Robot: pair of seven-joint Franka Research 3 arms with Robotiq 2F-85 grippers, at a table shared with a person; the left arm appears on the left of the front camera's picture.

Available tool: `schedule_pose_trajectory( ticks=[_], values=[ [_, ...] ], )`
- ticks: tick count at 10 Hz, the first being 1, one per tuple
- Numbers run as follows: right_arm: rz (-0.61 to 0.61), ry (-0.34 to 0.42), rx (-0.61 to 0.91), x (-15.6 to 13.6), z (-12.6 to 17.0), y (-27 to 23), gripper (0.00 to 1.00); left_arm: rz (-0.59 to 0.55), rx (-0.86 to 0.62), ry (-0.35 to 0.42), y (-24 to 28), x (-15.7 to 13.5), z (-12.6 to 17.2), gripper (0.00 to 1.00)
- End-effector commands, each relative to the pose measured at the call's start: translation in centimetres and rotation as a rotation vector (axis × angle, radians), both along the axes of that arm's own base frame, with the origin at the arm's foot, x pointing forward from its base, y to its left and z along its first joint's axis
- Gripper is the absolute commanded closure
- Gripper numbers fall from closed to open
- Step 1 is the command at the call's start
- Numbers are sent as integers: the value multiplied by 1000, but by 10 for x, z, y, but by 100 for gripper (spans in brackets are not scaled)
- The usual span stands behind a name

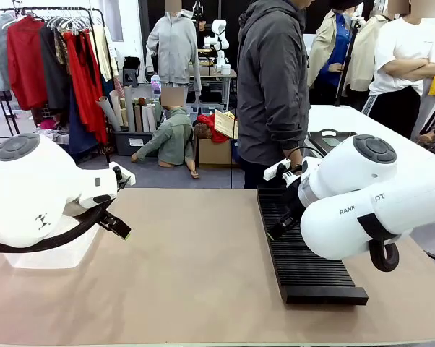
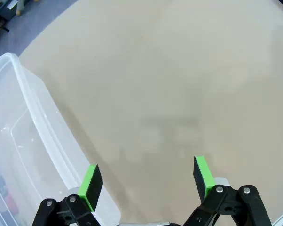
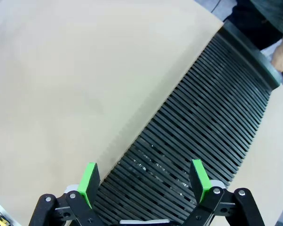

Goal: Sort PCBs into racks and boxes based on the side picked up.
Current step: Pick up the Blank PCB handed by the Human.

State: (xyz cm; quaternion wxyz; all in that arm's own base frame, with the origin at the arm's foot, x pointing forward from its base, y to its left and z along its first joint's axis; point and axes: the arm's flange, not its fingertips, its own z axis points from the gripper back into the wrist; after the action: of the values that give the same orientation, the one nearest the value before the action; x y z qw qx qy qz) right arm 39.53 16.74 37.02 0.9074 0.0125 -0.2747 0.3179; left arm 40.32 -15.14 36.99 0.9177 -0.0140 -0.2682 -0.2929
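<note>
No PCB is in view. The long black slotted rack [image 1: 304, 249] lies on the right half of the brown table, running away from me toward the person. My right gripper [image 1: 279, 230] hangs just above the rack's left edge; in the right wrist view it [image 3: 144, 176] is open, its green pads [image 3: 89, 178] wide apart over the slots [image 3: 202, 122] with nothing between them. The clear plastic tub [image 2: 19, 141] stands at the table's left under my left arm. My left gripper [image 2: 146, 178] is open and empty above bare table beside the tub's rim, and it [image 1: 120, 228] also shows in the front view.
A person in a grey jacket [image 1: 272, 94] stands at the far end of the rack, one hand [image 1: 293, 155] near it. That hand [image 3: 280, 56] is also in the right wrist view. The brown tabletop [image 1: 188, 267] lies between tub and rack. Other people and a clothes rail stand behind.
</note>
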Motion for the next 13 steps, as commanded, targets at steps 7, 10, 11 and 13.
schedule_pose_trajectory(
  ticks=[7,10,11,13],
  values=[
    [-229,309,125,21,97,-15,0,154,-131,208,3,28,86,0],
    [-240,425,299,32,152,-48,0,124,-365,414,31,40,136,0],
    [-215,497,407,36,160,-67,0,55,-545,482,56,44,151,0],
    [-106,638,690,41,163,-110,0,4,-818,487,99,42,164,0]
  ],
)
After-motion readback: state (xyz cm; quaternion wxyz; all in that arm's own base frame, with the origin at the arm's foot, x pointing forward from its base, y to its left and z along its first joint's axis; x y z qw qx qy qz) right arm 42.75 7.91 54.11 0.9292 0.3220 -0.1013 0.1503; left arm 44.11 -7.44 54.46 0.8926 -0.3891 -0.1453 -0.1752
